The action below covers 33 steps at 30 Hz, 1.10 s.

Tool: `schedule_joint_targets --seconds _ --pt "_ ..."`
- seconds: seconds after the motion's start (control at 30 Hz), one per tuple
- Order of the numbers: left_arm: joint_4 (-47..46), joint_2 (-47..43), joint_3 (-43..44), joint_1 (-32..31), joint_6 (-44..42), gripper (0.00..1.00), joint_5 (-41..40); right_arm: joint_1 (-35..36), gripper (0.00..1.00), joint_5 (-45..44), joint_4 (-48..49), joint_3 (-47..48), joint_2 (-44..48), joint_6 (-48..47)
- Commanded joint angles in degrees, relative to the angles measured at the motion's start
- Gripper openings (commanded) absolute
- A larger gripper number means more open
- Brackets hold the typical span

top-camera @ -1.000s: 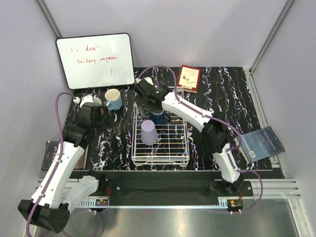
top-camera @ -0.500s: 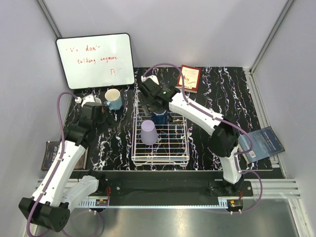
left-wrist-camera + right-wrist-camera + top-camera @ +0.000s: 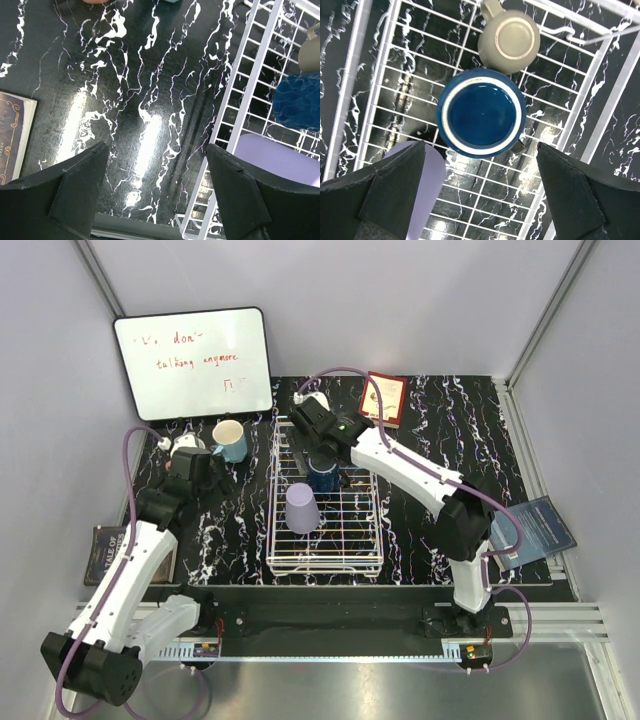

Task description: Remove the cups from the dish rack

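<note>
The white wire dish rack (image 3: 352, 530) stands mid-table. In it are an upturned lavender tumbler (image 3: 302, 507), a dark blue cup (image 3: 322, 477) and, in the right wrist view, a grey-beige mug (image 3: 509, 42). My right gripper (image 3: 322, 445) hovers open above the dark blue cup (image 3: 482, 114), with the lavender tumbler (image 3: 436, 177) by its left finger. My left gripper (image 3: 210, 472) is open and empty over bare table left of the rack (image 3: 250, 100). A light blue mug (image 3: 229, 440) stands on the table. A salmon sliver (image 3: 95, 1) shows at the left wrist view's top edge.
A whiteboard (image 3: 192, 362) leans at the back left. A red-brown book (image 3: 383, 398) stands behind the rack. A blue book (image 3: 535, 528) lies at the right edge and a dark book (image 3: 100, 552) at the left edge.
My right gripper has shifted to the right, over the rack's far end above the dark blue cup. My left gripper has barely moved.
</note>
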<state>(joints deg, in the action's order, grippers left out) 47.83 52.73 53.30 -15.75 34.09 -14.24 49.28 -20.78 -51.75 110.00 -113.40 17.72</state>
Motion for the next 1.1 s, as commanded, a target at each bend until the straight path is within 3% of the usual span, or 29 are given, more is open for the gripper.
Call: schedule_joint_targets --seconds 0.0,0.93,1.03,1.07 --pt "-2.83 0.18 -1.09 -0.34 -0.51 0.84 1.67 -2.16 1.00 2.40 1.82 -1.27 -0.15 0.65" --pt "-4.06 1.59 -2.59 -0.78 0.37 0.84 2.02 -4.10 1.00 14.09 3.93 -1.18 -9.20 -0.14" --pt "-4.07 1.85 -2.50 -0.86 0.19 0.84 1.85 -4.28 0.94 14.71 3.85 -1.97 -9.82 0.04" --pt "-4.24 2.02 -2.50 -0.86 0.10 0.84 1.93 -4.28 0.84 15.15 3.67 -2.06 -9.82 -0.22"
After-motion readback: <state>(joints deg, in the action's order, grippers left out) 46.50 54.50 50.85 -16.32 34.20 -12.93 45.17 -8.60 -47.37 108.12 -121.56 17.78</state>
